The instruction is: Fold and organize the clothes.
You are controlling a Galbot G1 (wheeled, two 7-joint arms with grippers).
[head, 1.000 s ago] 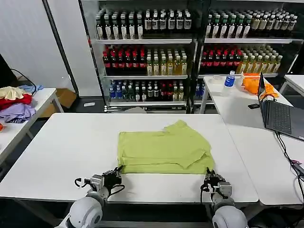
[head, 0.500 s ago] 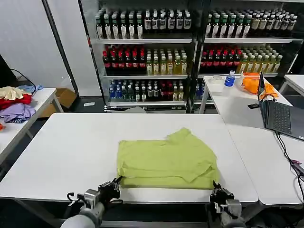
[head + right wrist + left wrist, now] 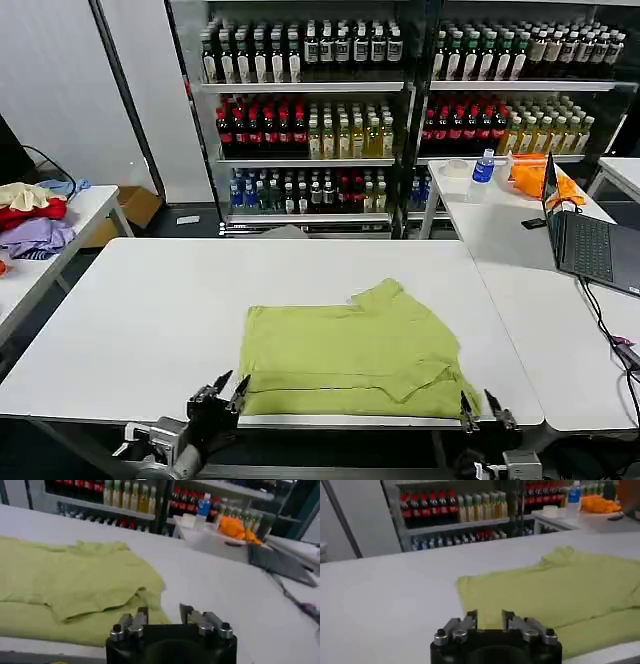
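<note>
The lime yellow-green T-shirt lies folded on the white table, its near hem close to the table's front edge and one sleeve poking out at the back. My left gripper stands open just off the shirt's near left corner, nothing between its fingers. In the left wrist view the shirt spreads beyond the open left gripper. My right gripper is open at the near right corner, at the table's edge. The right wrist view has the shirt ahead and to one side of the open right gripper.
Shelves of bottles fill the back. A second table on the right holds a laptop, an orange cloth and a water bottle. A red, purple and cream garment pile sits on a side table at the left.
Both grippers have drawn back toward the table's front edge and opened, letting go of the shirt's near hem. The shirt has slid nearer to the front edge.
</note>
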